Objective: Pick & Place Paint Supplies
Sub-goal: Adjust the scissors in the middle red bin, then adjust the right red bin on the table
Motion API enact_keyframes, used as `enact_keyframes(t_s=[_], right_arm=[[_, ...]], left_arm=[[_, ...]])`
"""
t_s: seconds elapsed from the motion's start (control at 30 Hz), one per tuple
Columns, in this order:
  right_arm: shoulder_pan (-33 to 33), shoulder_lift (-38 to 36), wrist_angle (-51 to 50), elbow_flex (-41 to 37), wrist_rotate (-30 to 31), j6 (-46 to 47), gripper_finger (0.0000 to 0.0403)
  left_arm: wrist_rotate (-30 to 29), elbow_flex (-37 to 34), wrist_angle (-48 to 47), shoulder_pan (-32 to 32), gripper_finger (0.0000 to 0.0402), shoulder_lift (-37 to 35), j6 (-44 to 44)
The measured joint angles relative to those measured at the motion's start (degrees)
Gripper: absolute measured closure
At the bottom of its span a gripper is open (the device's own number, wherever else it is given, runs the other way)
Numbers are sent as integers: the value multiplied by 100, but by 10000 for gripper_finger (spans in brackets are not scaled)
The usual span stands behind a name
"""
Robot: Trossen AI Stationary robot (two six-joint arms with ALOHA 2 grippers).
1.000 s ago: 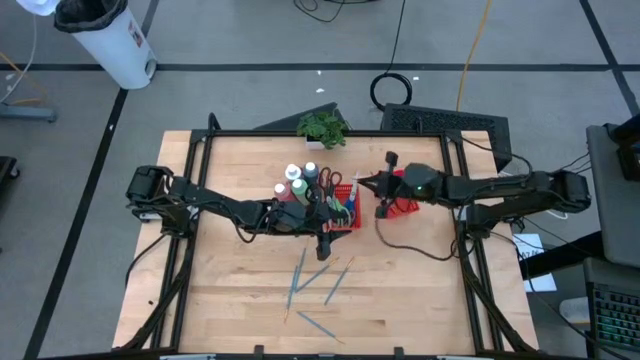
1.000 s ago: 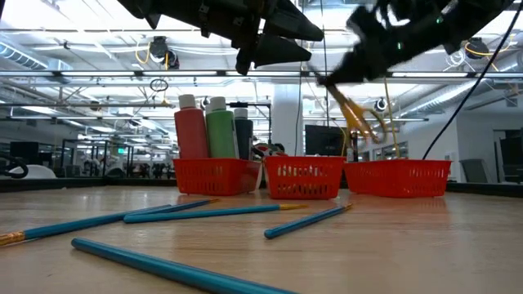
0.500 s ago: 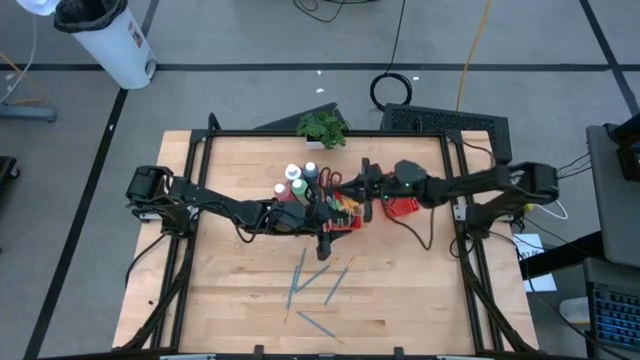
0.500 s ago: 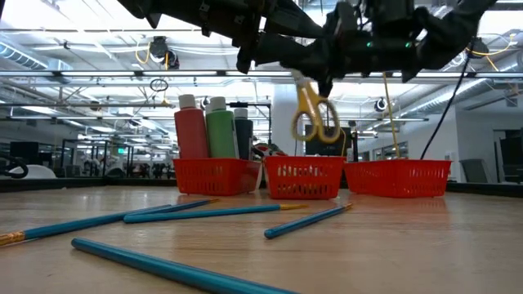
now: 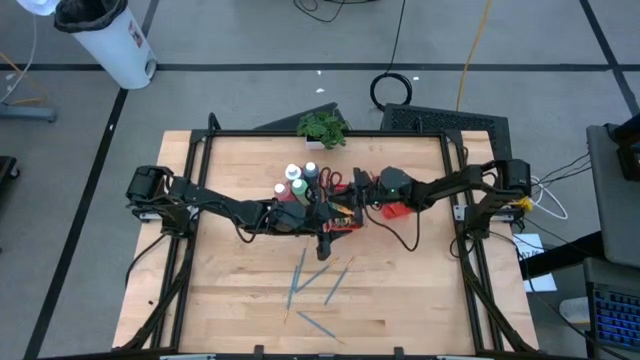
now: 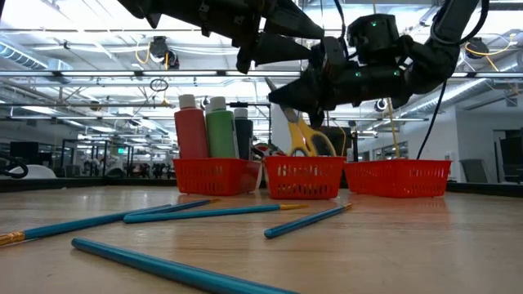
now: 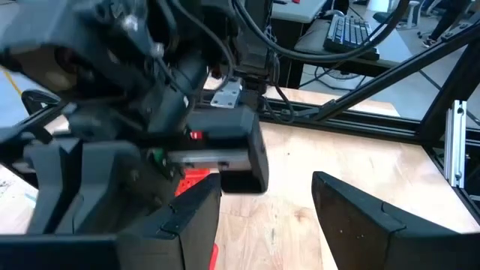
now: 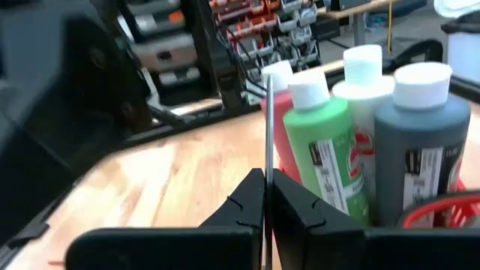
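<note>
The right gripper [image 6: 288,100] hangs above the middle tray [image 6: 304,178], scissors [image 6: 301,139] dangling from it into that tray. Bottles [image 6: 208,127] stand in the tray beside it; brushes [image 5: 318,285] lie on the table [image 5: 220,270] nearer the front edge.

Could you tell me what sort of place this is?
Probably a robotics lab or workshop: a framed wooden table on a taped floor, ceiling pipes overhead, and a keyboard on a nearby desk.
</note>
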Motion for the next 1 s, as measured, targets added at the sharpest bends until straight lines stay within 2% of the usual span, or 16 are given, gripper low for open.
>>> enact_keyframes(t_s=[0.4, 0.6, 0.8, 0.93, 1.0], right_arm=[[11, -26, 77, 4, 72, -489, 359], [11, -21, 70, 4, 671, -1143, 317], [11, -241, -58, 2, 1561, -1987, 268], [11, -742, -671, 0, 1848, -2217, 245], [0, -1155, -1324, 0, 1861, -2190, 238]], left_arm=[[0, 0, -4, 0, 183, 0, 0], [0, 0, -42, -9, 183, 0, -4], [0, 0, -50, -9, 183, 0, -17], [1, 0, -74, -9, 183, 0, -27], [3, 0, -83, -9, 183, 0, -28]])
